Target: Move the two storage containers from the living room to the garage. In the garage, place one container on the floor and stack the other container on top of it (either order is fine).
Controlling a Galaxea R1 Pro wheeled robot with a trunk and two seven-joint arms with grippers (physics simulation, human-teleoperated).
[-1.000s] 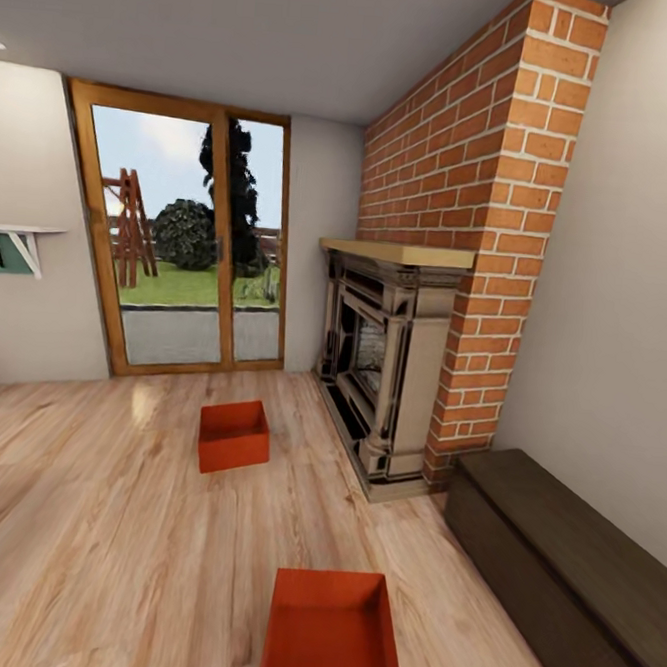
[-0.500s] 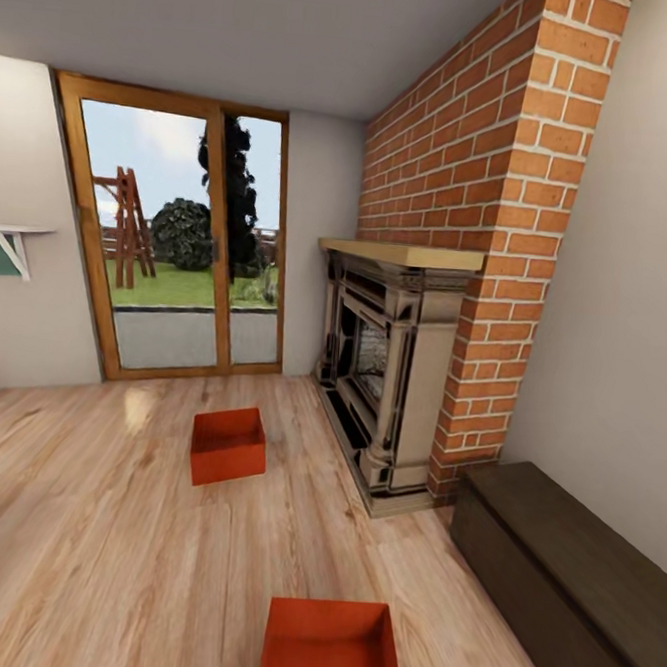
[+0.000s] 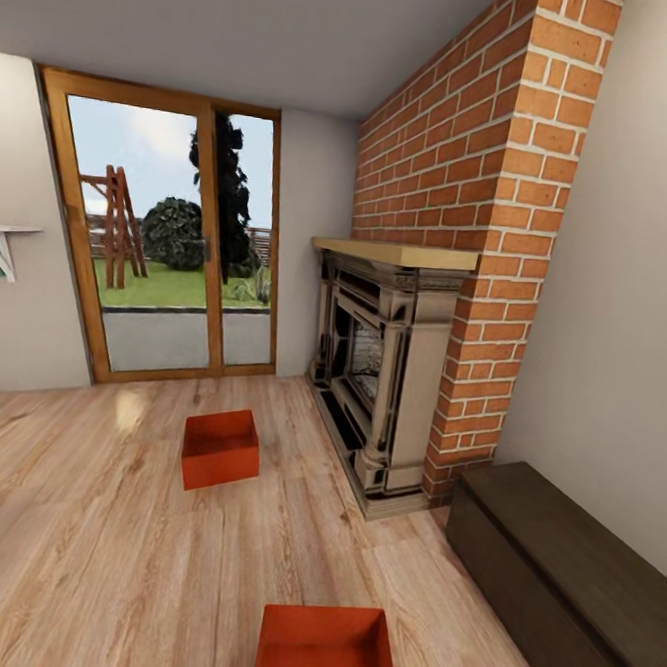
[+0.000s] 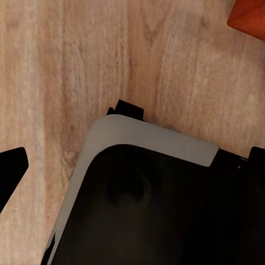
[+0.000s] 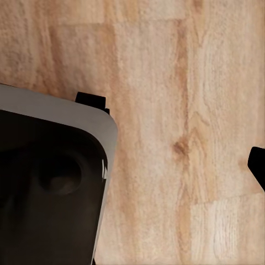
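Facing the living room from a view swung slightly right of a second ago: glass doors (image 3: 160,245) nearer the left edge. Far bin (image 3: 221,449) on wood flooring (image 3: 75,554) left of fireplace (image 3: 381,362); near bin (image 3: 326,649) cut off below. Dark chest (image 3: 555,572) partly cropped. Both claws look open.

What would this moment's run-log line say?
room: living room | near container: on wood floor | far container: by fireplace | carried: nothing seen

light wood-plank flooring (image 5: 182,127), grey-edged dark body (image 5: 49,193), possibly the robot's base
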